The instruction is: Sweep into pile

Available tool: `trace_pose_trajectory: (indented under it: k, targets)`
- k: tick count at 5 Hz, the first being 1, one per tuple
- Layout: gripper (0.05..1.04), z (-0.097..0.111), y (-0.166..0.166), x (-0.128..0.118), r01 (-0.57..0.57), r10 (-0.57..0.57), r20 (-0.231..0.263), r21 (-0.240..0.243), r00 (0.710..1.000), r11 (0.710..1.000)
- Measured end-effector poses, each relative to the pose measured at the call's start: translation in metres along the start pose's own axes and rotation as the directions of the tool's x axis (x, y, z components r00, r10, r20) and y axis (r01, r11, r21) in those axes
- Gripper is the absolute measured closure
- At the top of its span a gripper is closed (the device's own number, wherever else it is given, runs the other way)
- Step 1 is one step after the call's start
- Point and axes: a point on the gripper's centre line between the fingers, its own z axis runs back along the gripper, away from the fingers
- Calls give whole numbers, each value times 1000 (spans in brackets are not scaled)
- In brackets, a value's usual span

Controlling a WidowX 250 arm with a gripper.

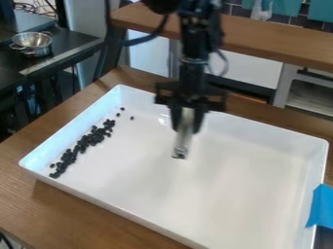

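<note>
Over the upper middle of the white tray [260, 132] hangs my gripper [186, 127], pointing down. It is shut on a pale, narrow tool [183, 142], whose darker lower end is at or just above the tray floor; I cannot tell if it touches. Small black pieces like beans [93, 138] lie in a long, loose band along the tray's left side, to the left of the gripper. A few single ones [132, 118] are scattered at the band's upper end.
The tray stands on a wooden table [55, 206], its raised walls all around. Blue tape [321, 206] is on its right edge. A metal bowl [31, 43] stands on a dark counter at the upper left. A wooden shelf [260, 36] runs behind.
</note>
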Motion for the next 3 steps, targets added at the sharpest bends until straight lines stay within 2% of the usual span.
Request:
trace_pose_trajectory:
  k: [1,2,3]
  targets:
    - [709,8,-48,-15,28,-27,26,-31,999,999]
    - [709,5,-93,-35,64,-62,59,-22,996,998]
    - [709,-8,-130,-55,121,-121,77,16,990,993]
